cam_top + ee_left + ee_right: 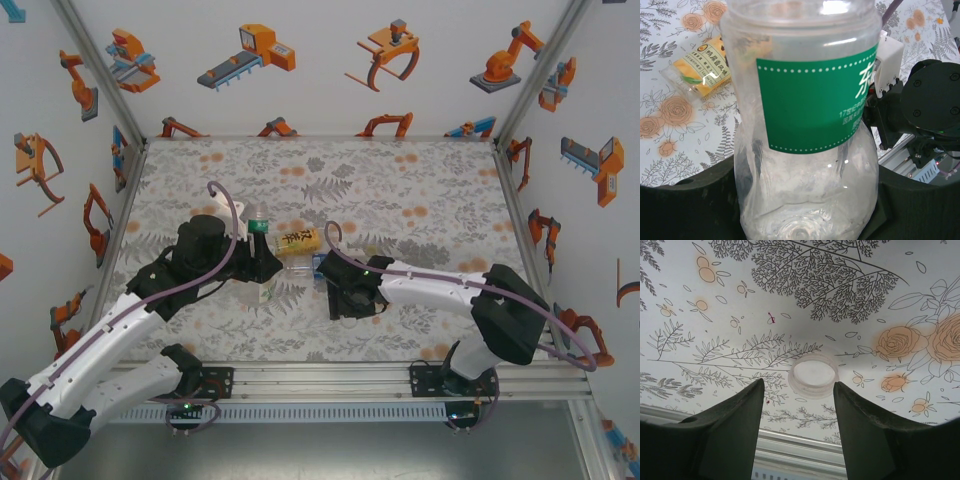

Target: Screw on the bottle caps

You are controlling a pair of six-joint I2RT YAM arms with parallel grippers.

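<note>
My left gripper is shut on the pale bottle with the green-white label, gripping its lower body; the bottle stands upright in the top view. The yellow-labelled bottle lies on its side on the mat, also at the upper left of the left wrist view. My right gripper is open and low over the mat. A pale round bottle cap lies open side up just beyond its fingertips, in line with the gap. A little of a clear bottle with blue shows beside the right gripper.
The floral mat covers the table, with free room at the back and right. An aluminium rail runs along the near edge, close behind the right gripper. The right arm's wrist sits close to the right of the held bottle.
</note>
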